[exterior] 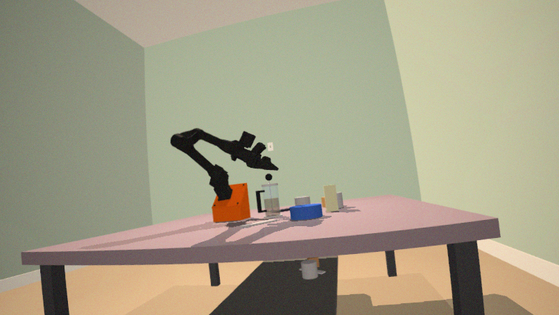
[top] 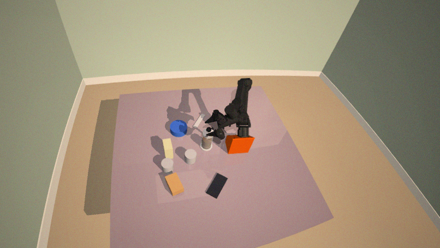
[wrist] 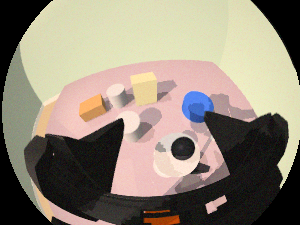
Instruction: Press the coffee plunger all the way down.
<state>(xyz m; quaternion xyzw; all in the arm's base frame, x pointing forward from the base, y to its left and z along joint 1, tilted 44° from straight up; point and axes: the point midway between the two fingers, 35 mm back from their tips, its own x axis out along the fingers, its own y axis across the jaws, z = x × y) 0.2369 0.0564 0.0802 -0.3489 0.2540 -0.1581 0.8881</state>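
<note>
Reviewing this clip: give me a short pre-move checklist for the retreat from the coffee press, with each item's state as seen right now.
1. Gripper open, holding nothing: ok.
2. Gripper above the plunger knob, gap visible in the exterior view: ok.
3. Coffee press upright on the table: ok.
4. Plunger fully down: cannot tell; the knob stands just above the lid.
5. Blue bowl stands apart from the press: ok.

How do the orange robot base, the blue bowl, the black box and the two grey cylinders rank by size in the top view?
1. Orange robot base, largest.
2. Black box, nearer the camera, which may flatter it.
3. Blue bowl.
4. The two grey cylinders, smallest; they look alike, so no ranking between them.
</note>
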